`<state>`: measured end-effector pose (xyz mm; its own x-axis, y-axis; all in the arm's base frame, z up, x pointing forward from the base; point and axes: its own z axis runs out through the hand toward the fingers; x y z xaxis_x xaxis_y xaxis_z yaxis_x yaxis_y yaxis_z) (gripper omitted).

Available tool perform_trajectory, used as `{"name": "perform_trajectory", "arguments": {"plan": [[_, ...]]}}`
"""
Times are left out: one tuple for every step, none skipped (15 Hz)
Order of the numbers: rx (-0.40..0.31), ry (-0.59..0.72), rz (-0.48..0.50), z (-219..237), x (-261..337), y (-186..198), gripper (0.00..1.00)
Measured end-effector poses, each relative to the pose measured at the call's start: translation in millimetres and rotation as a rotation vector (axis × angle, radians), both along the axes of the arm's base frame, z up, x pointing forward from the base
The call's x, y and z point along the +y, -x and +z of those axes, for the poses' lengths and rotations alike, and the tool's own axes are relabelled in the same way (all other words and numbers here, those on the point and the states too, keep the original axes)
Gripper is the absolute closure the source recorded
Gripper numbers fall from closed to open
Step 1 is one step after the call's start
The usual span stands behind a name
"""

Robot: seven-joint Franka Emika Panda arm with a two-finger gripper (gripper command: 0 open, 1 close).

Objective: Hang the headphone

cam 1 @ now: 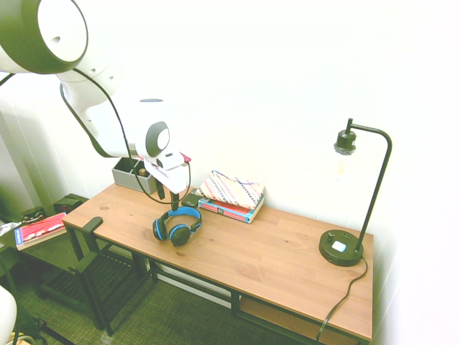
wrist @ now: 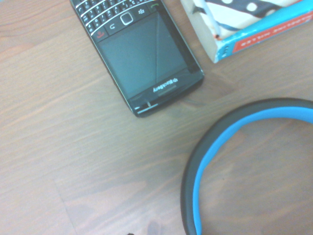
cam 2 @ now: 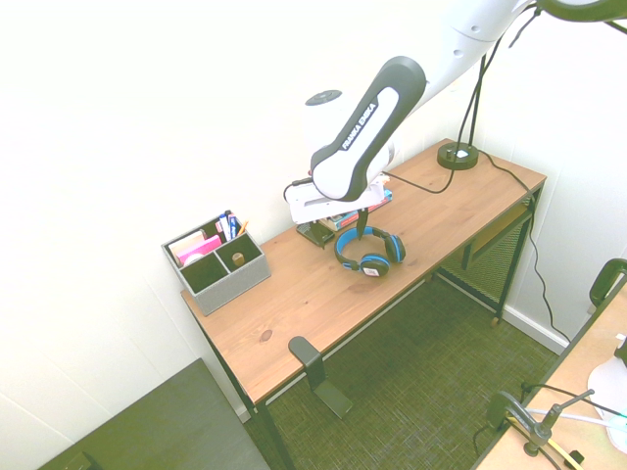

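Note:
The headphone (cam 1: 177, 226) lies flat on the wooden desk (cam 1: 273, 251), with a bright blue headband and black ear cups. In the second exterior view the headphone (cam 2: 369, 251) sits about midway between the desk's front and back edges. My gripper (cam 1: 167, 195) hangs just above the headband's far side, pointing down. It is open and holds nothing. From the other side my gripper (cam 2: 349, 225) stands between the headphone and the books. The wrist view shows the headband's blue arc (wrist: 205, 166) close below.
A black phone (wrist: 142, 54) lies beside the headband, next to stacked books (cam 1: 231, 195). A grey organiser (cam 2: 216, 262) stands at one end of the desk and a black lamp (cam 1: 343, 248) at the other. A black hook (cam 2: 312, 360) is clamped to the desk's edge.

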<state>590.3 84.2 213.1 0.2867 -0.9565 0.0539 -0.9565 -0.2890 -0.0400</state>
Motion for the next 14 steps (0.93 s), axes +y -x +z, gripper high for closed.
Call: {"name": "perform_trajectory", "arguments": {"plan": [[0.001, 0.001, 0.000, -6, -1, -6, 1.00], [0.003, -0.003, 0.002, -11, -2, -11, 1.00], [0.006, -0.004, 0.006, -17, -2, -15, 1.00], [0.008, -0.007, 0.008, -21, -3, -20, 1.00], [0.012, -0.011, 0.007, -27, -3, -24, 1.00], [0.018, -0.017, 0.005, -33, -4, -28, 1.00], [0.022, -0.021, 0.006, -37, -4, -32, 1.00], [0.029, -0.023, 0.007, -41, -4, -34, 1.00], [0.035, -0.024, 0.007, -46, -6, -36, 1.00], [0.040, -0.026, 0.008, -50, -8, -38, 1.00], [0.041, -0.031, 0.008, -52, -9, -39, 1.00], [0.041, -0.033, 0.009, -53, -9, -40, 1.00], [0.041, -0.036, 0.009, -53, -10, -41, 1.00], [0.041, -0.038, 0.008, -53, -11, -41, 1.00]]}}
